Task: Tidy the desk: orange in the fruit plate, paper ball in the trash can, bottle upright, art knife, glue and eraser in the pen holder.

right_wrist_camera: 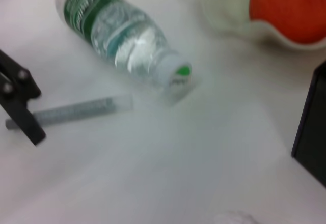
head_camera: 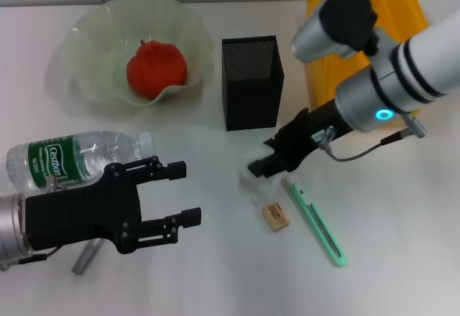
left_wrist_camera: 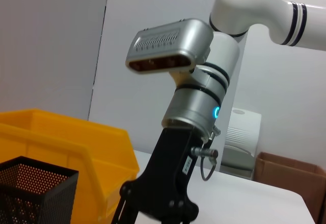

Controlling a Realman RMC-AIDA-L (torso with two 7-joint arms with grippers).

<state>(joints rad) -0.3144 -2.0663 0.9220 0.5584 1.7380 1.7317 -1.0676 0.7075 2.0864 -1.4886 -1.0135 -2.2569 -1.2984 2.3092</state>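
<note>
The right gripper (head_camera: pixel 260 166) is low on the white bench (head_camera: pixel 402 258), its black fingers closing on the small crumpled white paper ball (head_camera: pixel 257 177), presumably to carry it to the bright yellow trash can (head_camera: pixel 388 3) at one o'clock. The red-orange ridged orange (head_camera: pixel 156 67) already sits in the pale-green scalloped fruit plate (head_camera: pixel 86 43) at eleven o'clock; the left gripper (head_camera: pixel 180 194) hovers at eight o'clock, fingers apart, beside the clear green-labelled bottle (head_camera: pixel 72 156), which lies on its side.

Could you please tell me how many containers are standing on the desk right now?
3: the fruit plate at the far left, the pen holder mid-desk, and the trash can behind the right arm, partly hidden.
</note>
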